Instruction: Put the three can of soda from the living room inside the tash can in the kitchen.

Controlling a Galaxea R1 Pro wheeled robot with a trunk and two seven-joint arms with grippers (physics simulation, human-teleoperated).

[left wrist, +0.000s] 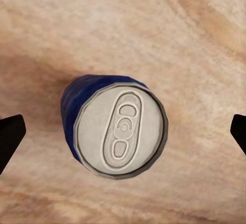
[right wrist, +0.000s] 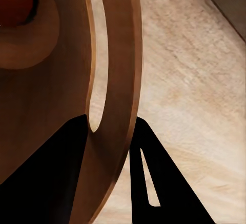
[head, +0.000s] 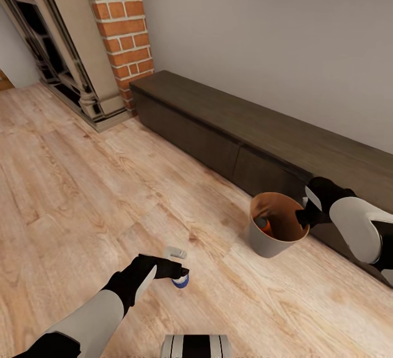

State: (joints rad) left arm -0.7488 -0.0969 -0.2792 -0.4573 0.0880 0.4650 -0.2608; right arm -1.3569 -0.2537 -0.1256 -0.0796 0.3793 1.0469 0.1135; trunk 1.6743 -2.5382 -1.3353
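One orange can (head: pixel 265 226) already lies inside the trash can (head: pixel 268 244), lower right of the head view, whose rim the right gripper (right wrist: pixel 110 131) pinches. The blue can (left wrist: pixel 115 126) stands upright on the floor (head: pixel 82 183) at lower centre. The left gripper (head: pixel 177 270) hovers above it, fingers (left wrist: pixel 10 139) wide apart, as the left wrist view shows. A third can is unaccounted for.
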